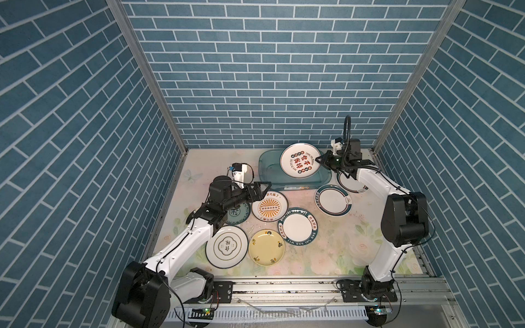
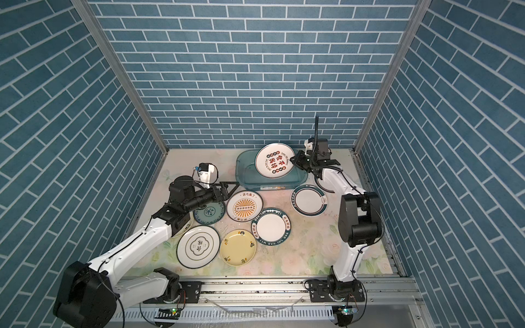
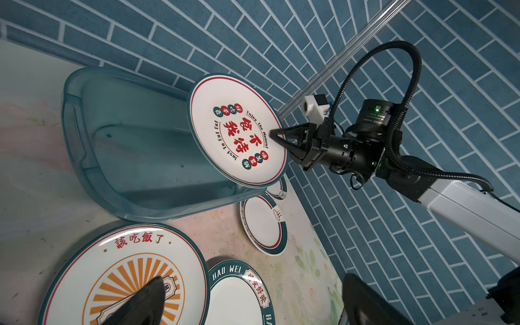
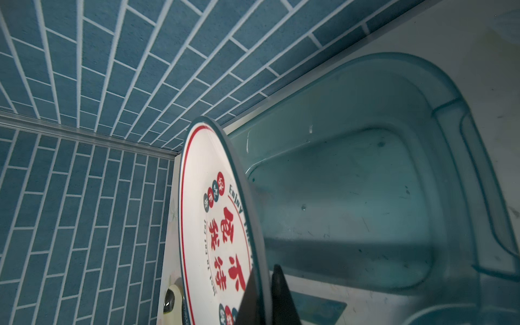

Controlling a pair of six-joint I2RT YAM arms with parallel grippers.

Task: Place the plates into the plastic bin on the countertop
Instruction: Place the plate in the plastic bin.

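Plate (image 1: 300, 164) edge clamped in right jaws, tilted over plastic bin (image 1: 268, 170)

I count eight plates (image 1: 266, 247), and maybe a ninth one (image 2: 187, 228) under the left arm (image 1: 181, 241). There is one plastic bin (image 1: 267, 170).

Light: even, overhead; wrist views dimmer.
Shadows: soft band inside translucent teal plastic bin (image 4: 351, 244), beneath white red-lettered round plate (image 4: 202, 239).
Edges: blue brick-pattern walls (image 1: 56, 113) bow.
Blur: nearby black fingertip (image 3: 135, 304).
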